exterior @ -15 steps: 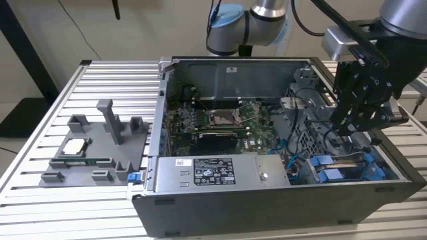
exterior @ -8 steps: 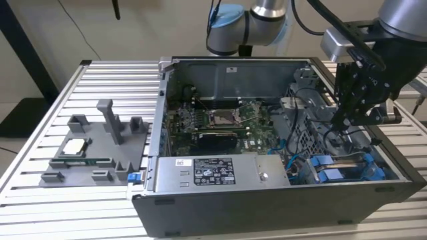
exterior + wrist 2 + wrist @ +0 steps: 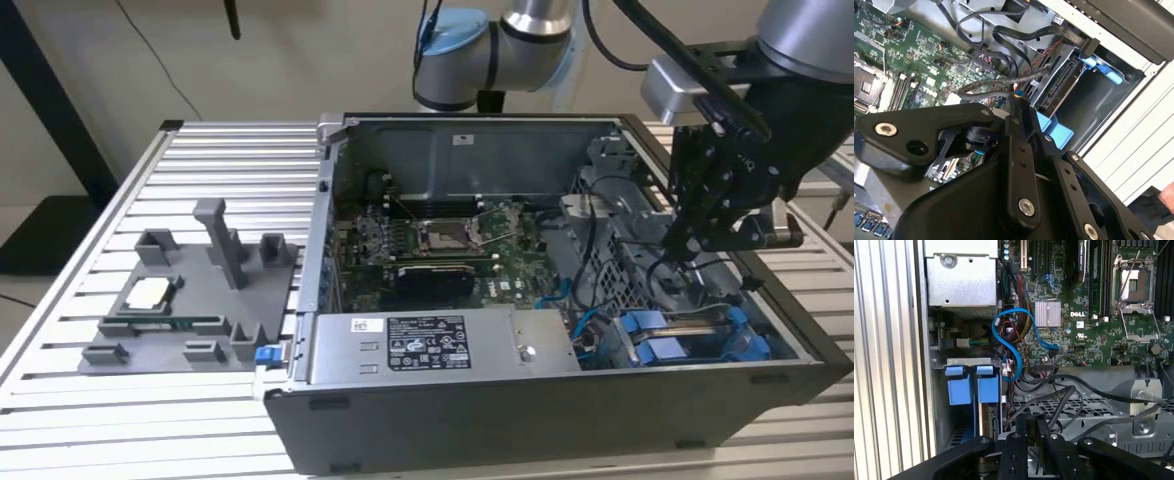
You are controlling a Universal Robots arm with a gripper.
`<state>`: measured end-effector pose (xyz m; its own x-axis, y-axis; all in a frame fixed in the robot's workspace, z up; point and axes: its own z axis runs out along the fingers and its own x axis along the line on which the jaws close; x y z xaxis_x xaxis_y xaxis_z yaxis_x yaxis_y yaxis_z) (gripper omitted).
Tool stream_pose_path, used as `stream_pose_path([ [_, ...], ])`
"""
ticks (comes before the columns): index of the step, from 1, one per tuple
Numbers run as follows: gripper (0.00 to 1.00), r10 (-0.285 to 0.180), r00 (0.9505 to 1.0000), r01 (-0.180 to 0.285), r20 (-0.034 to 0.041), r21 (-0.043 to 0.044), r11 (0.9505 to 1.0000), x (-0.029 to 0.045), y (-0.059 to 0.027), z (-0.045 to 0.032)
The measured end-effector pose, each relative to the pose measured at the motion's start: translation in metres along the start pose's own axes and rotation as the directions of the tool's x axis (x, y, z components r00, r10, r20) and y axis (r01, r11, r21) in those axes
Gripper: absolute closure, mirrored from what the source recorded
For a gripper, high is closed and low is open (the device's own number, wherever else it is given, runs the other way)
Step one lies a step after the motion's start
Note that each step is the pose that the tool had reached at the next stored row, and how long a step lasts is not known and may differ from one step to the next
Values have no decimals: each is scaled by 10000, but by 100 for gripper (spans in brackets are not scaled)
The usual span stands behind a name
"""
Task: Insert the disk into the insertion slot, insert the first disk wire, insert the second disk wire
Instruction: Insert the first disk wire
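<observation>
The disk (image 3: 683,325) lies in its blue caddy inside the insertion slot (image 3: 1099,100) at the case's front corner, on the exterior view's right. Its metal edge (image 3: 1056,87) shows between the blue tabs (image 3: 988,389). My gripper (image 3: 694,245) hangs above the drive cage, a little behind the disk. Its fingers (image 3: 1016,447) stand close together, shut on a black braided disk wire (image 3: 999,85) at its connector end. A second black wire (image 3: 1074,35) ends in a connector by the caddy's blue tab.
The open computer case (image 3: 534,400) stands on a ribbed metal table (image 3: 80,400). Inside are the motherboard (image 3: 441,250), the grey power-supply box (image 3: 427,340), a blue cable loop (image 3: 1014,340) and tangled black cables. A grey parts fixture (image 3: 187,300) sits at the exterior view's left.
</observation>
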<state>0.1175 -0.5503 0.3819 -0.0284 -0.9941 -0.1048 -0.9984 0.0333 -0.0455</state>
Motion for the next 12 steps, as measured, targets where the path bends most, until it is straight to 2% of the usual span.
stream_pose_path([
  [7, 81, -3, 10000, 3, -57, 1, 10000, 3, 1, 33],
  [10, 81, -5, 9999, 5, -127, 4, 10000, 6, 2, 53],
  [12, 81, -9, 9998, 9, -207, 6, 10000, 7, 2, 66],
])
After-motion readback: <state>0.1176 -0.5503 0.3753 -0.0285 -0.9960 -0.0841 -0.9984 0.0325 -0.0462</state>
